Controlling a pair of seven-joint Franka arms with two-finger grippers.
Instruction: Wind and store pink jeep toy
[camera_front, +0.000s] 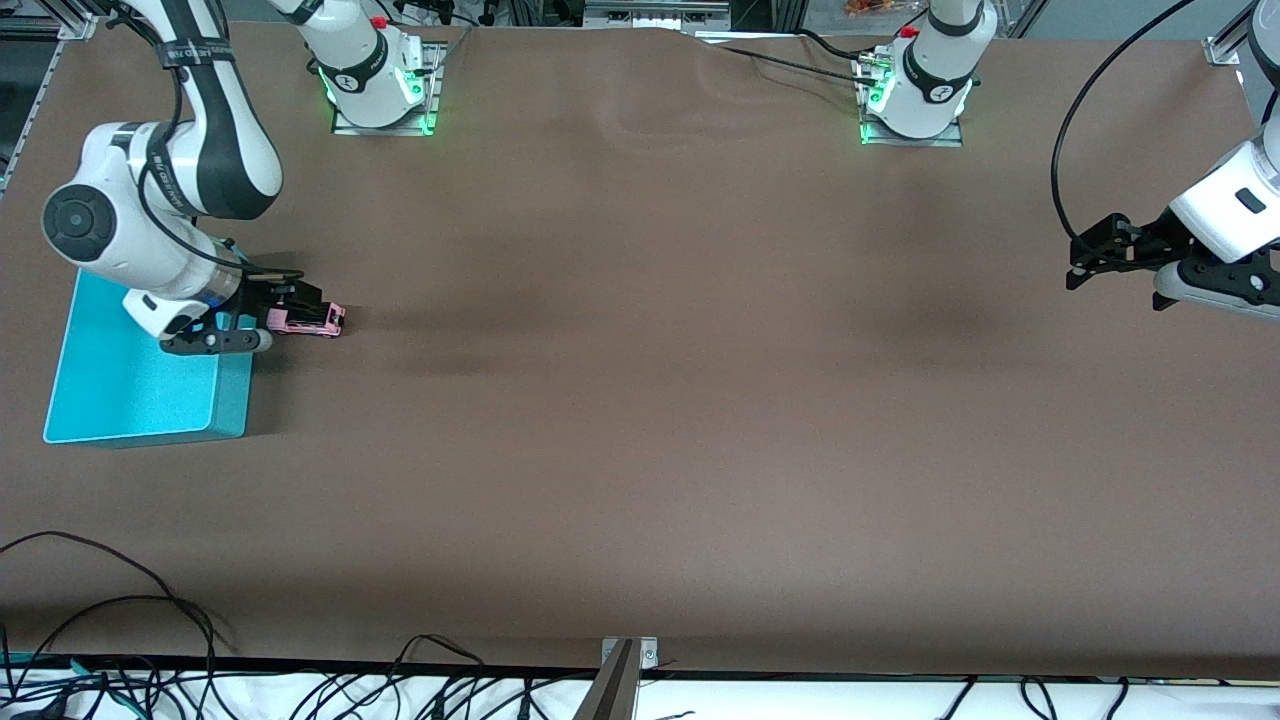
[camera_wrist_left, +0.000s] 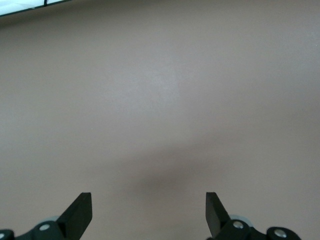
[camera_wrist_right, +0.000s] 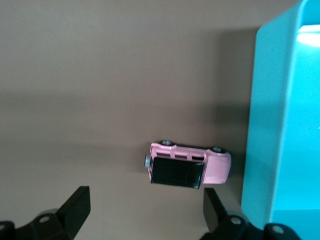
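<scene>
The brown desk (camera_front: 640, 400) carried very little, and the biggest thing on it was the turquoise bin (camera_front: 120, 385), sitting at the right arm's end. It showed only its flat turquoise floor where the arm did not cover it — nothing had been stored in it yet, as far as could be seen.

The right arm reached down over the bin's edge, its right claw (camera_front: 262, 318) still well above the desk near the bin wall. In the right wrist view the right claw (camera_wrist_right: 145, 212) was spread wide, with both black fingers (camera_wrist_right: 75, 207) clear of the toy and nothing pinched between them.

The left arm waited at the other end of the desk, its left claw (camera_front: 1085, 262) held up over bare desk. The left wrist view showed the left claw (camera_wrist_left: 149, 215) spread too, holding nothing.

The pink jeep toy (camera_front: 312, 320) stood on its wheels on the desk just beside the bin, outside it, toward the middle of the desk from the bin wall. From the right wrist camera the pink jeep toy (camera_wrist_right: 189, 169) showed its black roof and lay close to the bin wall but apart from it.

By my reading, the storing was wholly undone — the toy was still on the desk and ungripped. Whether it had been wound could not be told. What was left, at the least, was to close on the toy, lift it over the wall and let it go inside the bin.
</scene>
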